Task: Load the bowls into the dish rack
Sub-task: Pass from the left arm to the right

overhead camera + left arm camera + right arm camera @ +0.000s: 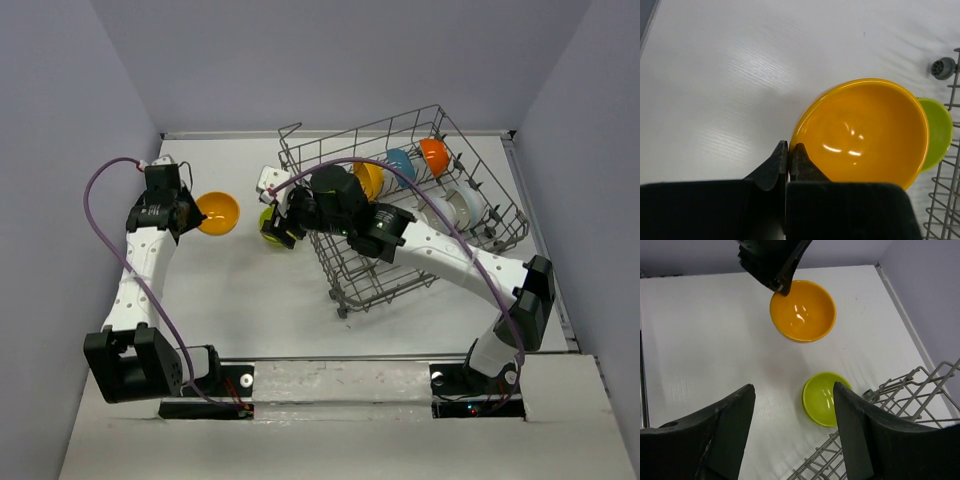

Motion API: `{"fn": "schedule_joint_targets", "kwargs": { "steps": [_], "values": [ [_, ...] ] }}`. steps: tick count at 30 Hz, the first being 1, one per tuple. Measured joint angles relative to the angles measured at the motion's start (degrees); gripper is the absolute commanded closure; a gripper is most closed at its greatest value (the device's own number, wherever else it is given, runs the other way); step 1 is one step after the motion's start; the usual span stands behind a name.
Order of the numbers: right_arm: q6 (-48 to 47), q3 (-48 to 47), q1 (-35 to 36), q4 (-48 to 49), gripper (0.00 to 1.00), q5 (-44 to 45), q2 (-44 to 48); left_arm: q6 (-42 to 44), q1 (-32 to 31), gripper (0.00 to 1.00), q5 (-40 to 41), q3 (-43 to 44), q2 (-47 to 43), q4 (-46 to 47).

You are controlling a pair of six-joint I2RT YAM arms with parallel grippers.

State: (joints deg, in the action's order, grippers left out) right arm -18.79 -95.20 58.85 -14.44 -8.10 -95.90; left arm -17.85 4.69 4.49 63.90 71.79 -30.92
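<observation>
L tool (791,147) clamps orange bowl (865,130) rim; R tool (793,387) open over lime bowl (824,397); rack (390,288) holds other bowls (434,155).

You have white table (250,300) under both tools, matte, with faint wood grain. Left wall (60,150) stands left of left gripper (188,212): plain lilac-grey, meeting table at straight edge. Back wall (340,60) lies beyond right gripper (278,228), same colour, with pale strip (230,134) along its foot. Right wall (590,150) is well right of right gripper, same lilac-grey. Light is soft and from above. You get broad glare patch (755,65) on table ahead-left of left gripper. Shadows are weak.
</observation>
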Motion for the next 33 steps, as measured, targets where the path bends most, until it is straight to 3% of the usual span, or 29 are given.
{"fn": "schedule_joint_targets", "kwargs": {
  "steps": [4,19,25,33],
  "values": [
    [-3.7,5.2,0.8,4.9,0.33,-3.9,2.0,1.1,-1.5,1.0,-3.0,0.3,-1.9,-1.6],
    [-12.7,5.2,8.8,8.4,0.35,-8.8,-3.7,3.4,-7.4,1.0,-8.9,4.6,-5.2,-5.2],
    [-15.6,5.0,9.8,8.5,0.39,-6.4,-5.2,3.8,-8.8,1.0,-9.4,7.0,-6.0,-7.8],
    [-20.4,5.0,9.9,12.6,0.44,3.0,-6.3,4.0,-10.2,1.0,-9.4,7.6,-9.9,-9.7]
  ]
}}
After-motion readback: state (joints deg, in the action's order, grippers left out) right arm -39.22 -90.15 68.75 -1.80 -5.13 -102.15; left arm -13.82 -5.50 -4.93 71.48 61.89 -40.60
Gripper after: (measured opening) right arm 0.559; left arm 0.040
